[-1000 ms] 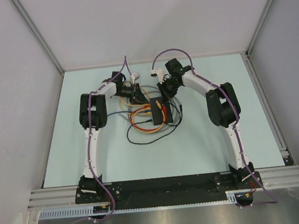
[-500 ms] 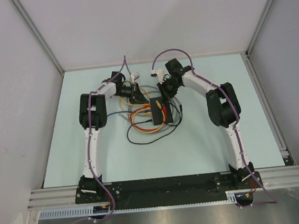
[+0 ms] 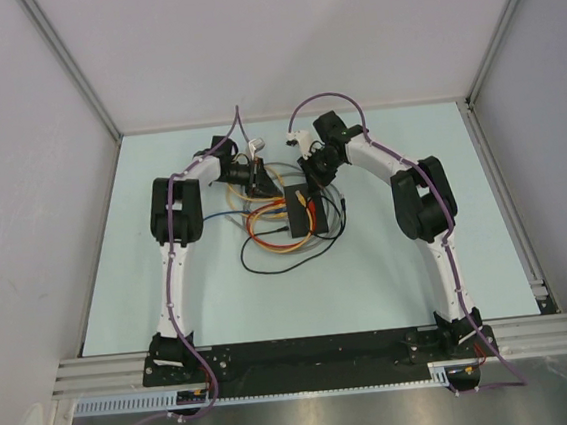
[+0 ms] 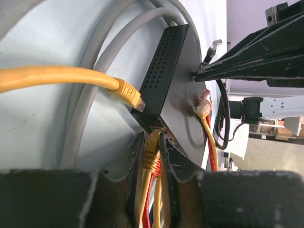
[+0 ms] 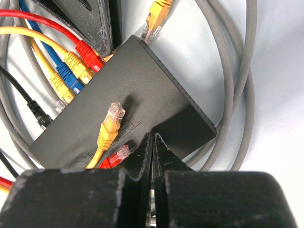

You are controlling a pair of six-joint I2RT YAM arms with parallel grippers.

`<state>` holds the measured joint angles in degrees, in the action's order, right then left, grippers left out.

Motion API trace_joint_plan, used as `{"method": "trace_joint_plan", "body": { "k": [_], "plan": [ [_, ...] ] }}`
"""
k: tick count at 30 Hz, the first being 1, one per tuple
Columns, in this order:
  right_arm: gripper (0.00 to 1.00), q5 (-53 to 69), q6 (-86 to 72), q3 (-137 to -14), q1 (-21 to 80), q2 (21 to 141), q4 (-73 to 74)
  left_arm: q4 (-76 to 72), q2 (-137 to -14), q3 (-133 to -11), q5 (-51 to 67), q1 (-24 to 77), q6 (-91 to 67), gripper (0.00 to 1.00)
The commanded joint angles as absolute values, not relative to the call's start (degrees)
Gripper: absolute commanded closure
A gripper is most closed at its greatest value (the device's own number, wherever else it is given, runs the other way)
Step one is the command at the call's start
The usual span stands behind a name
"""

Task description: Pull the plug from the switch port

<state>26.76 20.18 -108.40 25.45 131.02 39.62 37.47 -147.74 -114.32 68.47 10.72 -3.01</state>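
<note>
The left fingers [image 4: 134,166] pinched the yellow plug [image 4: 152,156] at the port edge of the switch [image 4: 178,95], which lay on the table [image 3: 419,260] among coiled cables [image 5: 229,71]. The right fingers [image 5: 141,154], pressed together, bore on its top. Extraction looked imminent, calling next for a straight pull outward.

The left arm [image 3: 170,245] and the right arm [image 3: 431,220] reached forward and bent inward at raised elbows, their wrists close together. The left gripper [image 4: 152,142] pointed toward the right one, its fingers [image 4: 137,159] drawn narrow onto a yellow plug [image 4: 152,160] held between them. The right gripper [image 5: 152,138] angled downward, its fingers [image 5: 141,159] pressed together with no gap, tips resting on the switch [image 5: 142,85].
</note>
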Motion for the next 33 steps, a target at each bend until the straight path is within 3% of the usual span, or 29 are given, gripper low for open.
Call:
{"method": "trace_joint_plan", "body": {
  "k": [1, 6, 13, 19, 33],
  "plan": [
    [1.00, 21.3, 21.4, -104.6, 26.5, 134.7, 46.0, 39.6, -148.8, -113.6, 70.1, 11.4, -3.0, 0.78],
    [1.00, 21.1, 21.4, -104.1, 26.6, 134.4, 45.9, 39.5, -149.1, -113.9, 71.2, 12.0, -3.0, 0.78],
    [1.00, 20.9, 21.4, -104.1, 26.6, 134.5, 45.9, 36.2, -149.7, -112.3, 77.3, 11.5, -6.8, 0.70],
    [1.00, 20.7, 21.4, -104.0, 26.7, 134.4, 45.9, 31.3, -149.2, -110.4, 77.5, 11.2, -11.1, 0.76],
    [1.00, 20.4, 21.6, -103.9, 27.1, 134.4, 45.7, 30.5, -148.7, -111.0, 73.5, 12.3, -13.7, 0.79]
  ]
}}
